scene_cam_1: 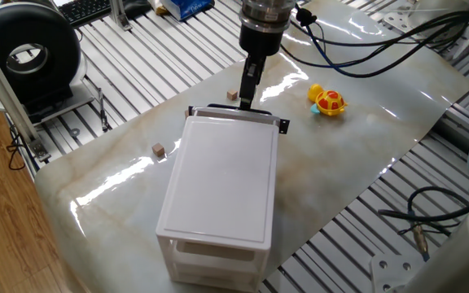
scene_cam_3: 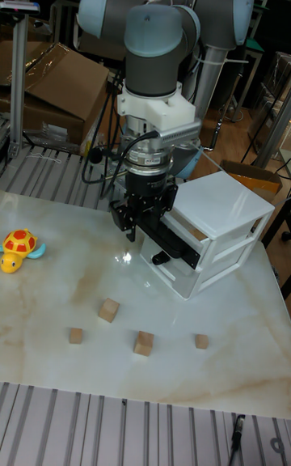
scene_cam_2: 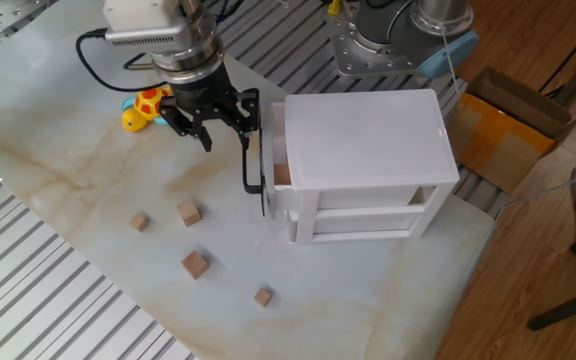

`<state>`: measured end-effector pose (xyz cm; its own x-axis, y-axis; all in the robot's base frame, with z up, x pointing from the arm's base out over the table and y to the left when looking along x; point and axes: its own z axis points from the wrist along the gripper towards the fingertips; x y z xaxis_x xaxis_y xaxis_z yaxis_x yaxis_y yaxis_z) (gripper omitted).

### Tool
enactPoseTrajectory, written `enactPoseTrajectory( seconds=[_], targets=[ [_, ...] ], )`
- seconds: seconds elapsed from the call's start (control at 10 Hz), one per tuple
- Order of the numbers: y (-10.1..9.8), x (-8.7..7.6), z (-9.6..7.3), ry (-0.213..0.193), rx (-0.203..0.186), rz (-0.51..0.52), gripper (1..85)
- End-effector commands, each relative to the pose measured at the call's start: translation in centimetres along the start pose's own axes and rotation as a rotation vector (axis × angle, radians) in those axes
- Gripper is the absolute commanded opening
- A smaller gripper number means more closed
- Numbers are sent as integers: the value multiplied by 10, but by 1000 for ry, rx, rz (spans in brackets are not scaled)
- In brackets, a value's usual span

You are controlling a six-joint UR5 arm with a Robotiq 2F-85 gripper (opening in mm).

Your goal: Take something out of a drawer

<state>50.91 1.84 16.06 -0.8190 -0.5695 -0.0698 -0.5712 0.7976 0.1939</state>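
The gripper (scene_cam_2: 222,128) points down at the tabletop (scene_cam_2: 78,190), with its fingers (scene_cam_2: 205,136) standing at the black front edge of the drawer (scene_cam_2: 268,168). The fingers are partly open at the small tab on that edge, though the tab itself is hidden behind them and the contact cannot be made out for sure. The drawer, the top one of the white box (scene_cam_2: 363,160), is slid a short way out toward the fingers, leaving a narrow open strip between its front and the box top. In that strip, just behind the fingers, a bit of a tan block (scene_cam_2: 282,176) shows inside the drawer. In the tall view the same black front (scene_cam_3: 176,247) sticks out below the fingers (scene_cam_3: 132,227), and a brown patch shows in the gap under the box top. The one lower drawer sits flush in the box. On the far side of the fingers from the box lies a yellow and red toy turtle (scene_cam_2: 146,106), well apart from them. Four small wooden cubes lie scattered on the tabletop out in front of the fingers, the closest of them (scene_cam_2: 189,213) near but not touching; another (scene_cam_2: 262,296) of the four lies nearer the box's lower corner.
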Motion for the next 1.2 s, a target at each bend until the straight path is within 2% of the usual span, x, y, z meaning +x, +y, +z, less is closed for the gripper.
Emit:
enactPoseTrajectory(
  seconds=[0.0, 0.3, 0.5, 0.9, 1.1],
  targets=[
    [13, -2, -19, 4, -4, 10, 553],
    [30, -11, -31, -5, -15, 31, 577],
    [39, -19, -34, 2, -18, 51, 590],
    [49, -27, -27, -9, -13, 75, 593],
    [47, -29, -18, -16, 17, 78, 593]
  ],
)
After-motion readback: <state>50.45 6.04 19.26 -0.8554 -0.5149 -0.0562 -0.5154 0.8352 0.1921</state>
